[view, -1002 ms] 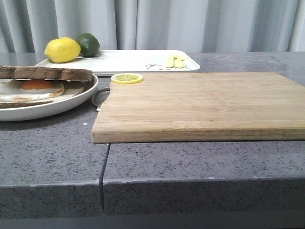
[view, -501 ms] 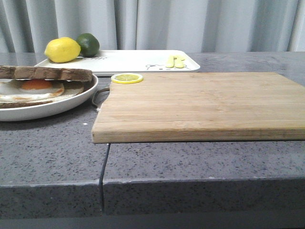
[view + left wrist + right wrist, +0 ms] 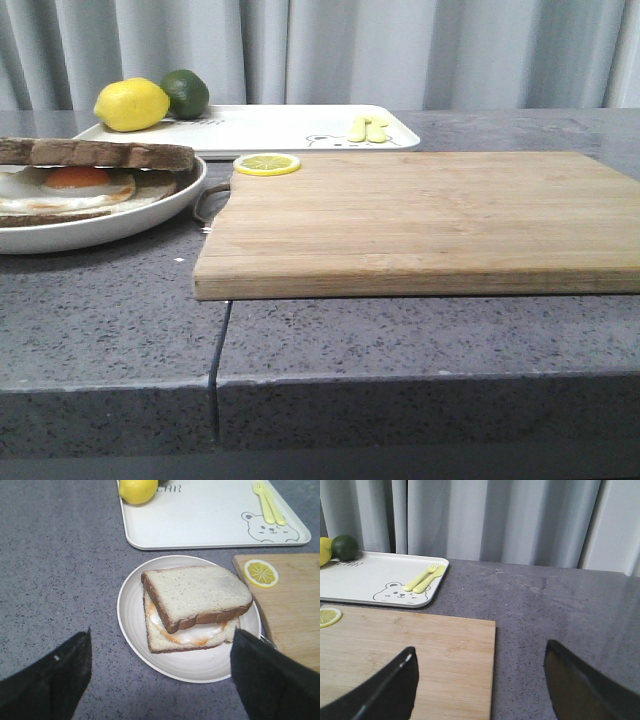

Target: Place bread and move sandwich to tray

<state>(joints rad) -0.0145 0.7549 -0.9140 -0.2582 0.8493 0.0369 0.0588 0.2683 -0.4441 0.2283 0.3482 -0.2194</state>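
The left gripper (image 3: pixel 160 672) hangs spread wide and empty over the sandwich (image 3: pixel 195 607) on its plate (image 3: pixel 131 625) beside the tray (image 3: pixel 200 520), the right gripper (image 3: pixel 480 690) likewise agape; a tilted lift could shed the loose top slice.

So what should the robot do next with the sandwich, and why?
Probably lower the left tool toward the plate. The bread already lies on the egg, so the sandwich looks finished. The tool is open and holds nothing, one finger showing on each side of the plate, and the tray beyond has bare space.
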